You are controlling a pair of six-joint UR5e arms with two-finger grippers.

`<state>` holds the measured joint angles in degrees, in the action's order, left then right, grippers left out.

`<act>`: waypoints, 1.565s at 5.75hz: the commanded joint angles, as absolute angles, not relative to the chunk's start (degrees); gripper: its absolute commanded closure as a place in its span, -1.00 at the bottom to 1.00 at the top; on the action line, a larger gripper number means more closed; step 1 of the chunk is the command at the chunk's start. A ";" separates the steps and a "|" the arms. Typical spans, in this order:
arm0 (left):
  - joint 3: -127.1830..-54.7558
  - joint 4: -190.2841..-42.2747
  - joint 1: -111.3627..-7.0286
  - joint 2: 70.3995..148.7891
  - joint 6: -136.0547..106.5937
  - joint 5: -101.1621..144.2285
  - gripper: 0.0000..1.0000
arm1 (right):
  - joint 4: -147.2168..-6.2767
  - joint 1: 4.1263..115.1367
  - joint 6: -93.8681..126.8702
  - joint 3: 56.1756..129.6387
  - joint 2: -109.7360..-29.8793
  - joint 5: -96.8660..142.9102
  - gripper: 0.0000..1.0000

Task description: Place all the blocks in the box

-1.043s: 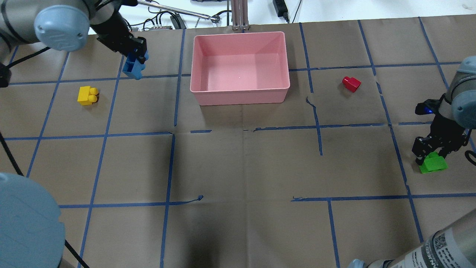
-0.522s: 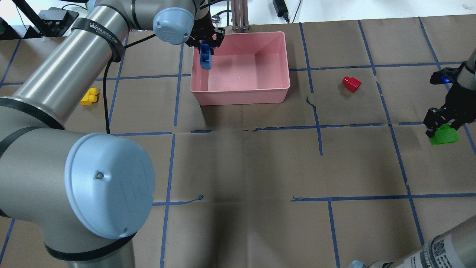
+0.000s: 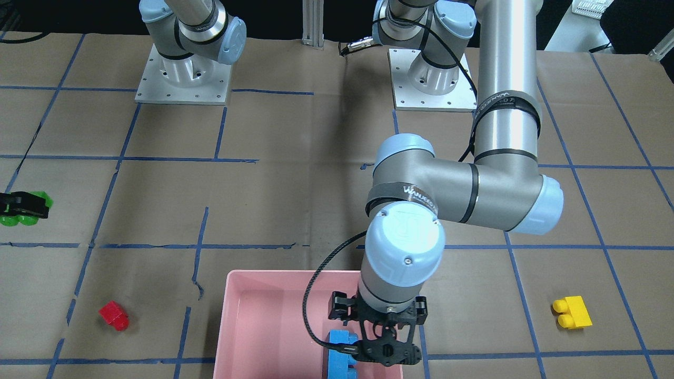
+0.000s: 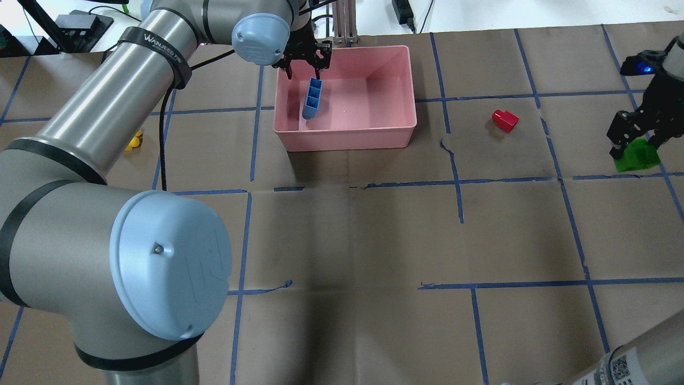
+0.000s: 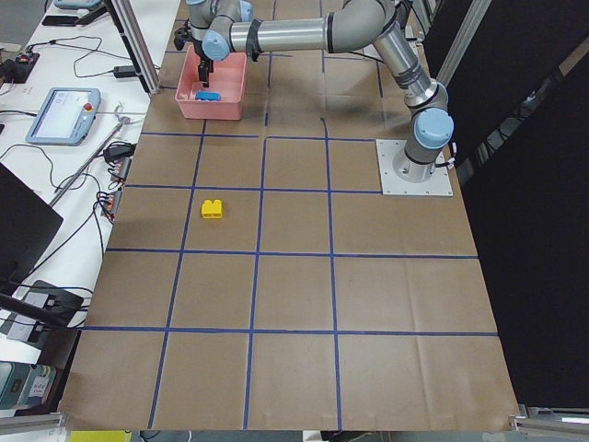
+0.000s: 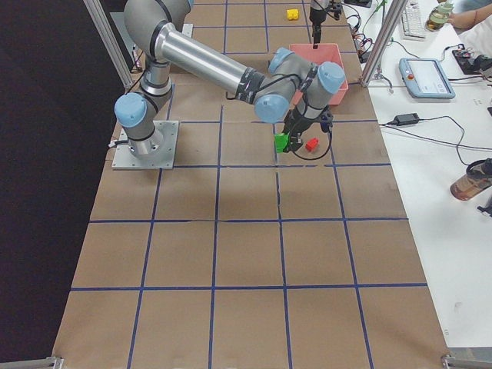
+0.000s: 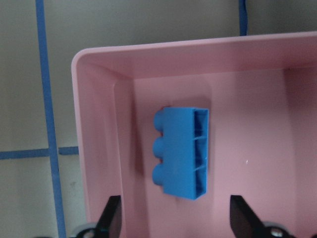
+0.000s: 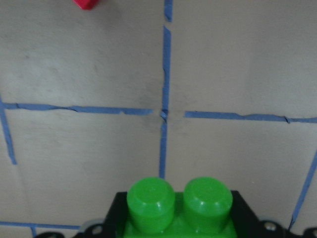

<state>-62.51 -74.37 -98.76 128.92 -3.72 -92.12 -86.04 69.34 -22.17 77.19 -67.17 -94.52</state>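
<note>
The blue three-stud block (image 4: 312, 99) lies loose on the floor of the pink box (image 4: 374, 136), near its left wall. My left gripper (image 4: 304, 61) hangs open just above it; in the left wrist view the block (image 7: 181, 151) lies apart from both fingertips (image 7: 111, 218). My right gripper (image 4: 633, 140) is shut on the green block (image 4: 636, 158) at the right table edge, above the paper; the right wrist view shows its two studs (image 8: 178, 206). The red block (image 4: 505, 120) sits right of the box. The yellow block (image 3: 572, 312) sits left of it, mostly hidden by my left arm in the overhead view.
Brown paper with a blue tape grid covers the table (image 4: 352, 240). My left arm (image 4: 107, 107) stretches over the table's left half to the box. Cables and a metal post (image 4: 344, 21) lie just behind the box's far rim.
My left gripper swung from the table's left to over the box, opened and dropped the blue block inside. My right gripper carried the green block toward the far side.
</note>
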 commanded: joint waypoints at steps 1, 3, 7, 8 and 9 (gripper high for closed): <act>-73.33 -75.15 -87.26 119.93 12.11 -91.94 -1.00 | -84.90 79.04 -8.96 71.04 -64.35 -90.99 0.14; -79.44 -73.66 -77.13 117.50 22.39 -92.46 -1.00 | -85.34 94.32 11.06 58.35 -54.02 -88.00 0.14; -79.46 -60.30 -64.62 128.83 25.84 -92.20 -0.99 | -90.26 101.07 18.37 44.12 -38.24 -84.29 -0.99; -79.02 -58.03 -64.51 131.11 26.10 -92.37 -0.99 | -89.65 101.07 18.89 44.03 -39.10 -84.29 -0.99; -78.93 -57.22 -64.34 131.39 26.10 -92.37 -0.99 | -88.69 100.99 18.81 44.12 -41.11 -84.46 -0.99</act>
